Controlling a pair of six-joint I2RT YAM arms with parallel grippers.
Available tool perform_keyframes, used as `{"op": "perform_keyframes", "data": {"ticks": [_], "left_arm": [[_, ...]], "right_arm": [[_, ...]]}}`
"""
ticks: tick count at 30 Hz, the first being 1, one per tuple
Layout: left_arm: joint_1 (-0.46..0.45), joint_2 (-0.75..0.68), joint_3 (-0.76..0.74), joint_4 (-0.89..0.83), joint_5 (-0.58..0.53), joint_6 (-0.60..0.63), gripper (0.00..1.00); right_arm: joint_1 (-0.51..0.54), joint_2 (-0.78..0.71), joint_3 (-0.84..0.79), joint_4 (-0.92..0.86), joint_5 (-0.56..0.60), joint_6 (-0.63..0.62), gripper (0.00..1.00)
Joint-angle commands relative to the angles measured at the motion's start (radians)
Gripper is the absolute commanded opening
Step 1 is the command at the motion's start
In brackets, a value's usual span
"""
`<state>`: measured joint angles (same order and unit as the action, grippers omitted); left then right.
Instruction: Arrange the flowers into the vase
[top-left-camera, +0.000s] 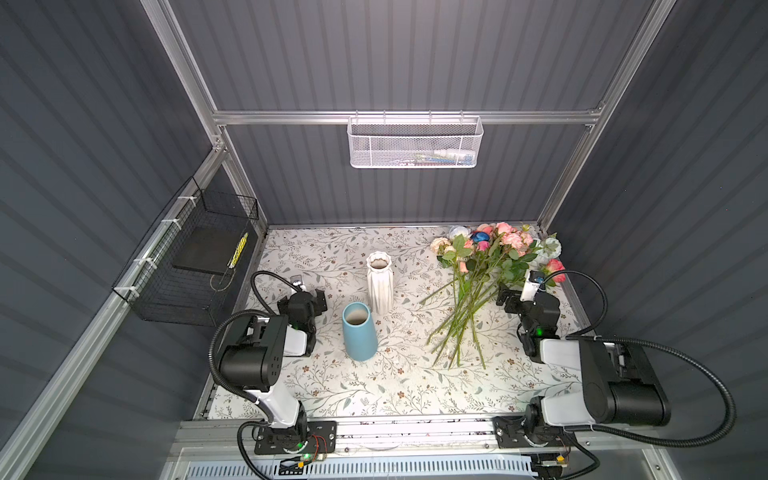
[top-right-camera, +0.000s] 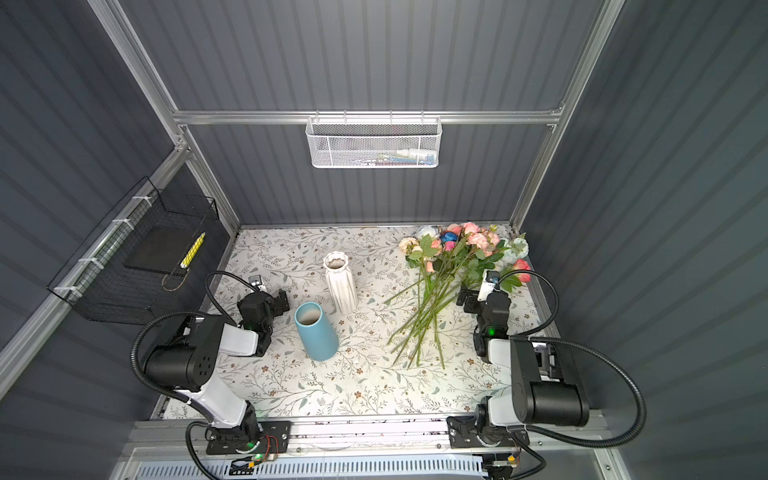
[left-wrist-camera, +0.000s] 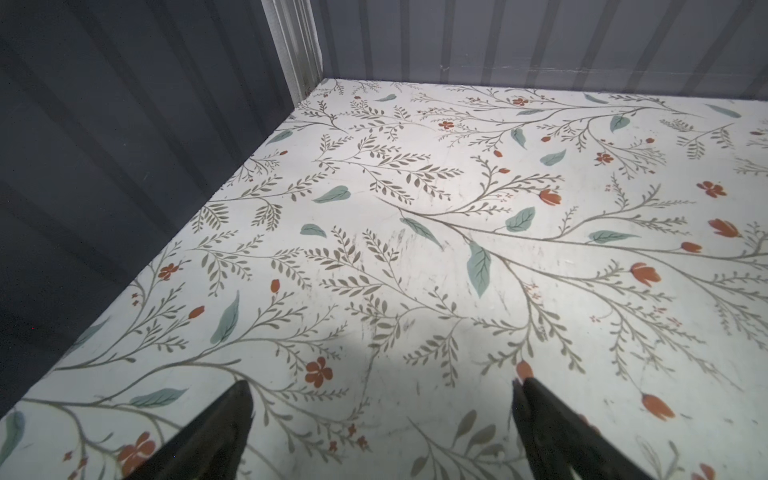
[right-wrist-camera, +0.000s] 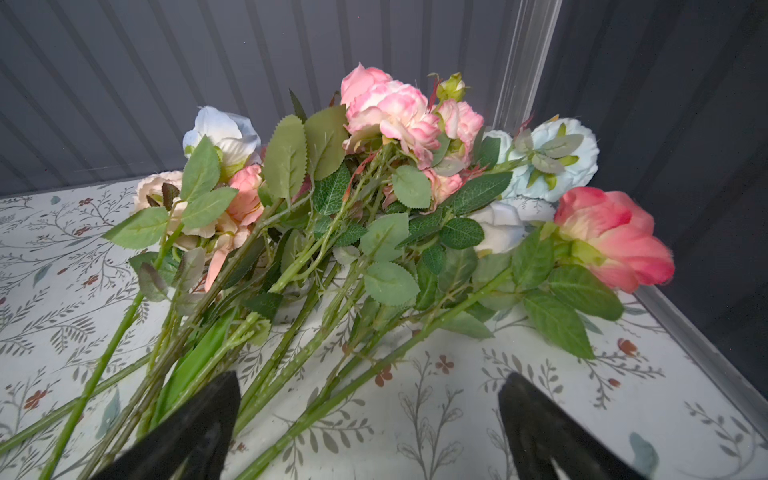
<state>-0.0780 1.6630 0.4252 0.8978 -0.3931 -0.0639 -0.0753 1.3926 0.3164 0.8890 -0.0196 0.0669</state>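
- To the right of the white vase (top-left-camera: 379, 286) (top-right-camera: 340, 286), in both top views, the flowers (top-left-camera: 478, 282) (top-right-camera: 444, 282) lie as one loose bundle flat on the printed tablecloth (top-left-camera: 374, 386). No flower is in a vase yet.
- Their blooms are pink, peach, cream and pale blue. They point to the back corner on the right of the white vase, and the bare green stems fan out toward the front, well apart from it.
- The white vase is ribbed and stands upright with its mouth up.
- The blue vase (top-left-camera: 358, 332) (top-right-camera: 316, 332) stands upright in front of the white vase, a little to its left. They are very near, but I cannot tell if they touch.
- The left gripper (top-left-camera: 318, 301) (top-right-camera: 282, 301) is to the left of the white vase, low over the cloth. Its jaws are spread wide and hold nothing. In the left wrist view, only the tablecloth shows between the two dark fingers of this gripper (left-wrist-camera: 380, 386).
- The right gripper (top-left-camera: 505, 297) (top-right-camera: 465, 299) is to the right of the white vase, just beside the far side of the bundle. Its jaws are also spread wide and grip nothing.
- In the right wrist view the flowers (right-wrist-camera: 374, 216) fill the space ahead of the right gripper (right-wrist-camera: 372, 378). One dark finger covers the lower ends of several stems, and I cannot tell if it touches them.
- A white mesh basket (top-left-camera: 415, 143) hangs on the wall behind the white vase, and a black wire basket (top-left-camera: 195, 266) hangs on the wall far to its left.
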Motion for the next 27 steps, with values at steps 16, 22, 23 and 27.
{"op": "perform_keyframes", "data": {"ticks": [16,22,23,27], "left_arm": [[-0.003,-0.399,0.319,-0.753,-0.300,-0.517,1.00],[0.001,-0.475,0.399,-1.085,-0.284,-0.837,1.00],[0.001,-0.497,0.393,-1.081,-0.228,-0.832,1.00],[0.001,-0.563,0.393,-1.159,0.015,-0.811,0.94]], "right_arm": [[-0.002,-0.322,0.278,-0.720,0.346,0.564,0.99],[-0.096,-0.291,0.176,-0.661,0.006,0.956,0.99],[-0.101,-0.254,0.171,-0.643,-0.037,0.978,0.99],[-0.098,-0.163,0.221,-0.665,-0.220,0.899,0.99]]}}
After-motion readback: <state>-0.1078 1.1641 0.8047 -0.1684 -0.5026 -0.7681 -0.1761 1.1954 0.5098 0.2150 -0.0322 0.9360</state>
